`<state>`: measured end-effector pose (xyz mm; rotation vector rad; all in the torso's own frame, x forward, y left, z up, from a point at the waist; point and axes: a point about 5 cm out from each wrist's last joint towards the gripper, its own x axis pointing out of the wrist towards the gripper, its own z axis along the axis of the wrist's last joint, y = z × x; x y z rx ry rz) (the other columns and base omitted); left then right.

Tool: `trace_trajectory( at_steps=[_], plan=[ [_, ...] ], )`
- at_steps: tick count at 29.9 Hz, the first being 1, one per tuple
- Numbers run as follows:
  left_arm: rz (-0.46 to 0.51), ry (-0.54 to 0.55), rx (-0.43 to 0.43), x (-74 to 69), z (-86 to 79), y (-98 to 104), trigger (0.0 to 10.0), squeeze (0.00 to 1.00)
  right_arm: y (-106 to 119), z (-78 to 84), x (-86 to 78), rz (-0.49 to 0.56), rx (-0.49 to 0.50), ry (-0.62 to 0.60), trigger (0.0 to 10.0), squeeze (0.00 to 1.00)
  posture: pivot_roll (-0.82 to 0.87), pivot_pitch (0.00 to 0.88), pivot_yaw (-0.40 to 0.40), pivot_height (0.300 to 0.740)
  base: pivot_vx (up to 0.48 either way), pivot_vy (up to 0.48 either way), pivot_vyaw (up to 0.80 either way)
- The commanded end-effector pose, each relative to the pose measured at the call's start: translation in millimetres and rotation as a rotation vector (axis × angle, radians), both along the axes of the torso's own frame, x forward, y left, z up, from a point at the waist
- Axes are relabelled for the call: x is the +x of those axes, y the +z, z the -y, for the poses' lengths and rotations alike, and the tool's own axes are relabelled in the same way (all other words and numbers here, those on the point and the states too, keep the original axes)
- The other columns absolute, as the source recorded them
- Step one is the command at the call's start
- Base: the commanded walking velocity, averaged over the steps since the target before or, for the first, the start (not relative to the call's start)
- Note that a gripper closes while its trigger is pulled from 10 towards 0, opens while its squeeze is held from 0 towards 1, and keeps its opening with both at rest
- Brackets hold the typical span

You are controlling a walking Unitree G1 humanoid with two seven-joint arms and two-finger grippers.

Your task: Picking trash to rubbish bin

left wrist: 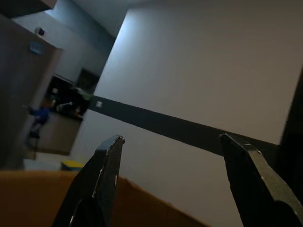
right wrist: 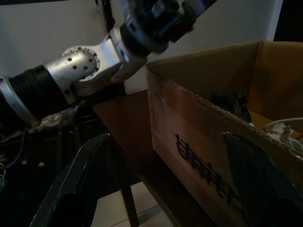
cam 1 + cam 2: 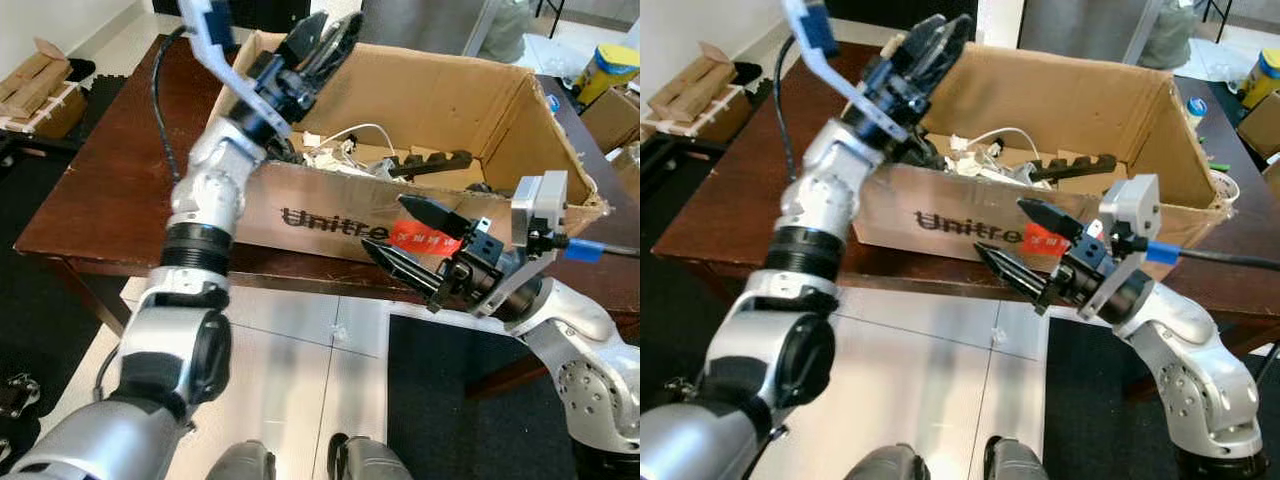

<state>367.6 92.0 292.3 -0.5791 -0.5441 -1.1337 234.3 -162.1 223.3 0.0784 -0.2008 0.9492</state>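
Trash (image 3: pixel 345 150) lies inside a big open cardboard box (image 3: pixel 330 215) that stands on a dark wooden table (image 3: pixel 110 190): white cables and scraps sit toward the box's left half, and a long black notched piece (image 3: pixel 432 163) rests across the middle, tilted up to the right. The box's front wall carries dark lettering and a red label (image 3: pixel 428 238) stuck near its right part.

The left gripper (image 3: pixel 325 45) is raised over the box's back left corner, above the rim, with its fingers (image 1: pixel 102 175) spread and nothing between them. From the left wrist camera, the cardboard edge shows below the tips, with a pale wall and a dark band across it beyond.

The right gripper (image 3: pixel 395 232) hangs in front of the box's front wall, outside the box, beside the red label. Its two black fingers (image 3: pixel 432 216) point left and stand spread apart, one above the other, with nothing held. The right wrist camera looks along the front wall past the lettering, with the left arm (image 2: pixel 80 66) beyond the corner.

On the floor beyond the table's right edge stand a yellow-topped container with a blue label (image 3: pixel 608 68) and small boxes. Pale floor tiles (image 3: pixel 290 370) lie below the table's near edge, with a dark mat (image 3: pixel 450 400) to the right.
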Motion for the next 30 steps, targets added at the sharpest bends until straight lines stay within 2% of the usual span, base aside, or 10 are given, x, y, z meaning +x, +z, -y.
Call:
trace_trajectory(
  at_steps=[1,7,11,14,18,26,30],
  plan=[
    [-0.007,-0.076,-0.011,-5.2,-8.0,-3.1,10.0,0.0,-2.6,-3.3,-1.3,-0.008,0.004,0.029,10.0,0.0,0.04,0.1,-0.031,0.74,0.0,0.0,0.0],
    [-0.013,-0.161,-0.009,-15.3,-16.8,-11.1,10.0,0.0,-6.9,-5.9,-1.0,-0.027,0.007,0.06,10.0,0.0,0.06,0.093,-0.038,0.74,0.0,0.0,0.0],
    [-0.052,-0.22,0.034,-23.9,-21.0,-26.4,10.0,0.0,-14.7,-7.2,1.0,-0.063,-0.003,0.08,10.0,0.0,0.06,0.084,-0.046,0.74,0.0,0.0,0.0],
    [-0.074,-0.225,0.054,-25.2,-20.6,-34.4,10.0,0.0,-19.4,-7.0,2.5,-0.084,-0.01,0.082,10.0,0.0,0.06,0.084,-0.046,0.74,-0.274,0.0,0.0],
    [-0.11,-0.247,0.135,-30.7,-20.2,-52.6,10.0,0.0,-36.6,-5.5,5.4,-0.15,-0.035,0.071,10.0,0.0,0.07,0.088,-0.048,0.74,-0.372,0.0,0.0],
    [-0.121,-0.28,0.16,-37.4,-21.6,-57.3,10.0,0.0,-44.0,-6.7,5.0,-0.179,-0.037,0.072,10.0,0.0,0.07,0.096,-0.044,0.74,-0.394,0.0,0.0],
    [-0.114,-0.312,0.206,-43.0,-20.1,-62.1,10.0,0.0,-47.6,-6.6,4.5,-0.193,-0.038,0.069,10.0,0.0,0.07,0.105,-0.04,0.74,-0.398,0.0,0.0]
  ],
)
